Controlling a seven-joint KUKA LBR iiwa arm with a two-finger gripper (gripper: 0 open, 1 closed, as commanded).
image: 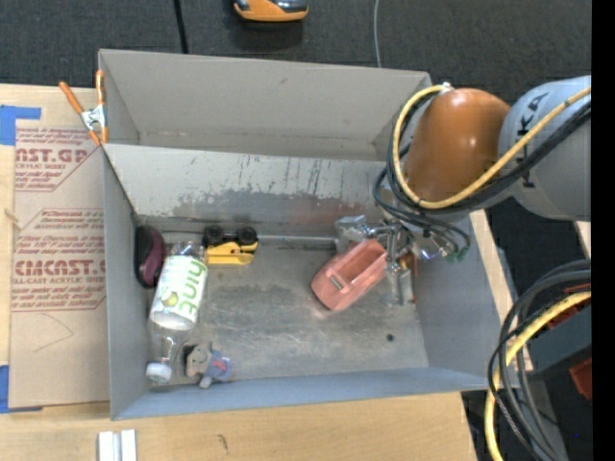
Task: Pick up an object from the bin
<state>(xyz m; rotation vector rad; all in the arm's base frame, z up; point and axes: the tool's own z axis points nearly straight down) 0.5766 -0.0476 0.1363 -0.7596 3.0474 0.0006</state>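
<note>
Plastic is what you are likely handling here: the pink box [346,277] is looking hollow, stiff and light, with smooth faces that may be slippery under metal. It is lying on the floor of the bin [288,113], right of the middle and near the back wall, tilted so that its upper right end is pointing at the pincer [400,279]. You are best taking it across its narrow width near that upper right end, where the sides are running roughly parallel. A grip on the rounded lower left corner is more likely to slide off. Squeeze moderately, since a thin shell could flex or pop out.

The arm is reaching in from the right, with its orange cover [456,142] and looped cables hanging over the bin's right wall. The wrist is pointing down and to the left, putting the pincer at, or just touching, the box's upper right end. You cannot tell from this angle whether the pincer is apart or clamped on the box, because the wrist hardware is crowding that spot.

The car [231,246] and bottle [180,291] are lying well apart, to the left.
</note>
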